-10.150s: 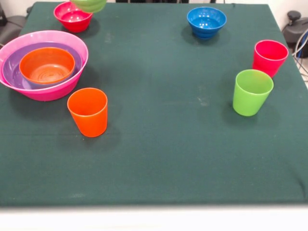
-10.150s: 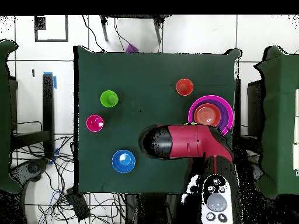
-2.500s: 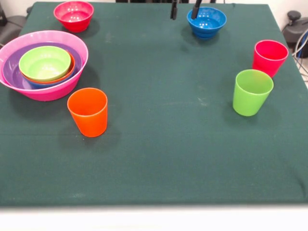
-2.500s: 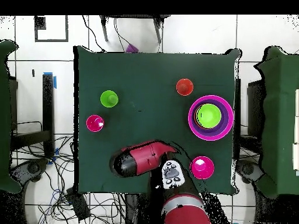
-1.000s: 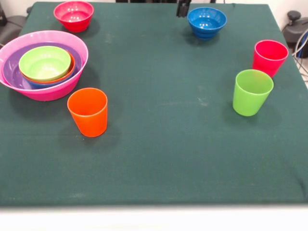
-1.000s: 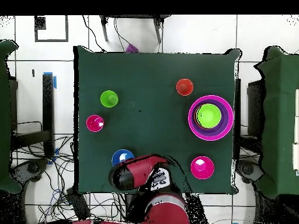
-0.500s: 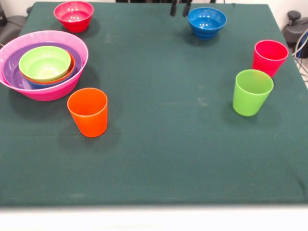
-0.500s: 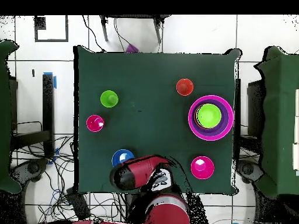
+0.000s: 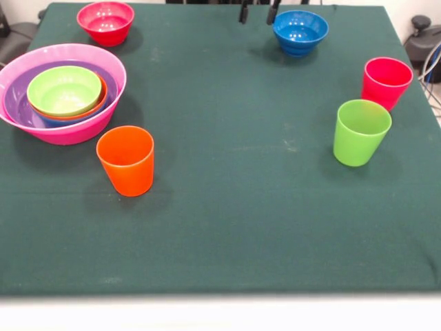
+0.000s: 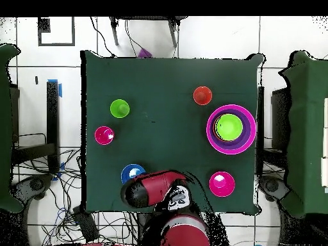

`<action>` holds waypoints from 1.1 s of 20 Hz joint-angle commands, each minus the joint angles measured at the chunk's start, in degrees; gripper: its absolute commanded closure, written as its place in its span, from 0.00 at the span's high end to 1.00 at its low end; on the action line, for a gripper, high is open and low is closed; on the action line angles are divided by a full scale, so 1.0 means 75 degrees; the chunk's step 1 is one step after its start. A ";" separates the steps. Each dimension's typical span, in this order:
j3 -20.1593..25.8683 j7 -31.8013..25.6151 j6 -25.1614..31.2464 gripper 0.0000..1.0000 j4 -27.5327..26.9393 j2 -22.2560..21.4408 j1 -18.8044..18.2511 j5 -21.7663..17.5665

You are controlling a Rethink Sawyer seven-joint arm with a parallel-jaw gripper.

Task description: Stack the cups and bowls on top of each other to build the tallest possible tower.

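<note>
Surface (image 9: pixel 241 227): green cloth, everything sits on it. Task maybe half done.

Tower (image 9: pixel 62 93) so far: huge pink bowl (image 9: pixel 83 131) as base at the front view's left, purple bowl (image 9: pixel 15 103) nested in it, a sliver of light blue at the purple's near inner edge, then orange bowl (image 9: pixel 103 96), lime green bowl (image 9: pixel 63 88) on top. Five bowls nested, as far as I can count.

Left to stack: red-pink bowl (image 9: pixel 105 21) at the far left, well apart from the tower; dark blue bowl (image 9: pixel 300 31) at the far right; then all three cups. Orange cup (image 9: pixel 126 160) stands upright just beside the pink bowl's near side, not touching. Lime green cup (image 9: pixel 361 131) and red-pink cup (image 9: pixel 386 81) stand upright near each other at the right, apart.

Tool (image 9: pixel 258 10): only two dark tips at the front view's top edge, spread apart, nothing between them, so released and empty. The right tip sits just beside the dark blue bowl's rim. Overhead the arm covers it.

Versus a second ago: the tips were together, now set wide. The dark blue bowl has shifted slightly toward the right in the front view. Likely a nudge, judging only. Nothing else moved.
</note>
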 commanded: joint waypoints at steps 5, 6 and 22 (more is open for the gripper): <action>0.0757 0.0811 0.0443 1.00 -0.0066 -0.0181 -0.0067 0.0531; 0.0780 0.0765 0.0589 1.00 -0.0051 -0.0277 -0.0060 0.0566; 0.0907 0.0758 0.0876 1.00 -0.0040 -0.0497 0.0101 0.0905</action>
